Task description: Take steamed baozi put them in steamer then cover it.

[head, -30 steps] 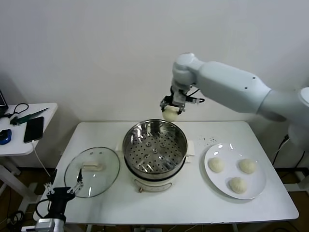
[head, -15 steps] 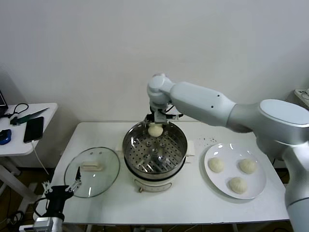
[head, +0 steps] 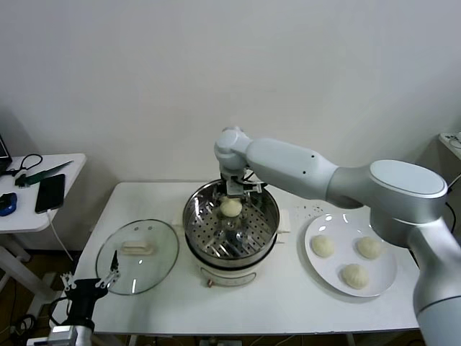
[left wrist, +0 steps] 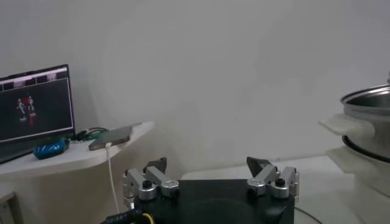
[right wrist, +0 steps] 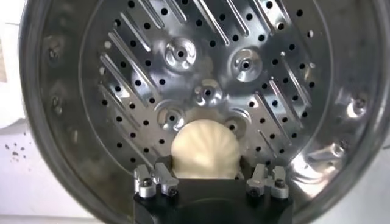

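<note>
The steamer (head: 216,249) stands mid-table, a shiny steel pot with a perforated tray (right wrist: 268,91) on a white base. My right gripper (head: 233,194) reaches down into it from the back and is opening around a steamed baozi (head: 230,209), letting it go onto the tray. In the right wrist view the cream bun (right wrist: 205,149) sits between the fingers (right wrist: 164,161) of the right gripper (right wrist: 204,163). Three more baozi (head: 322,246) (head: 369,247) (head: 354,275) lie on a white plate (head: 385,285) at the right. My left gripper (head: 90,285) (left wrist: 208,164) is open and empty, low by the table's front left corner.
The glass lid (head: 137,256) lies flat on the table left of the steamer. A side table (head: 43,194) with a phone and cables stands at the far left. The steamer's rim (left wrist: 368,100) shows in the left wrist view.
My right gripper has moved left from above the steamer's back rim and down into the pot, where it is letting go of the baozi. The left arm has barely moved.
</note>
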You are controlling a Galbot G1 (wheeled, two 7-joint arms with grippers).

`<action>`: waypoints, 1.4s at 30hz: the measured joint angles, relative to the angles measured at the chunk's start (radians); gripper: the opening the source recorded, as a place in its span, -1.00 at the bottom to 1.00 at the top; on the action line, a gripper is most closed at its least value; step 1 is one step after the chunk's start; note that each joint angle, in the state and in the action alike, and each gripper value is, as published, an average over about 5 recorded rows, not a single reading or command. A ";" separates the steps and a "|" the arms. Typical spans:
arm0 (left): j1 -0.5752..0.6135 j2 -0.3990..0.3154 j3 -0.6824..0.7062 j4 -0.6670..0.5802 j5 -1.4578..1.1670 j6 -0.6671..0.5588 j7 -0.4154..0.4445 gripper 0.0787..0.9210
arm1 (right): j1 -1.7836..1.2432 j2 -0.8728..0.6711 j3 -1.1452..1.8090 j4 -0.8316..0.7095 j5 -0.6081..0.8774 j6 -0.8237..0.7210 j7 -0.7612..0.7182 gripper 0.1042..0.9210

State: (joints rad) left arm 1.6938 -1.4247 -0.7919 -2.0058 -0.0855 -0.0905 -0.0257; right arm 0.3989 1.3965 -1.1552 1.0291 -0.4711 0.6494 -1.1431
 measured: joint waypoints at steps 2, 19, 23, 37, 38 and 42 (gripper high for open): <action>0.001 0.000 0.000 0.001 0.000 0.000 0.000 0.77 | 0.000 0.000 0.002 0.001 0.000 -0.002 -0.004 0.76; 0.009 0.007 0.008 0.002 -0.005 -0.010 0.003 0.77 | 0.162 -0.162 -0.051 0.138 0.207 -0.090 -0.006 0.76; 0.015 0.014 0.009 -0.003 -0.011 -0.016 0.006 0.77 | 0.242 -0.262 -0.120 0.201 0.333 -0.182 0.022 0.76; 0.031 0.025 0.014 -0.008 -0.025 -0.029 0.019 0.77 | 0.290 -0.646 -0.280 0.363 0.709 -0.660 0.112 0.76; 0.031 0.024 0.014 -0.010 -0.025 -0.029 0.019 0.77 | 0.274 -0.666 -0.277 0.364 0.719 -0.685 0.114 0.76; 0.038 0.024 0.013 -0.015 -0.024 -0.029 0.021 0.77 | 0.193 -0.727 -0.245 0.354 0.738 -0.765 0.120 0.76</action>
State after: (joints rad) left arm 1.7314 -1.4012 -0.7794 -2.0207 -0.1093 -0.1199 -0.0049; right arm 0.5923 0.6699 -1.4006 1.3828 0.2674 -0.1154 -1.0231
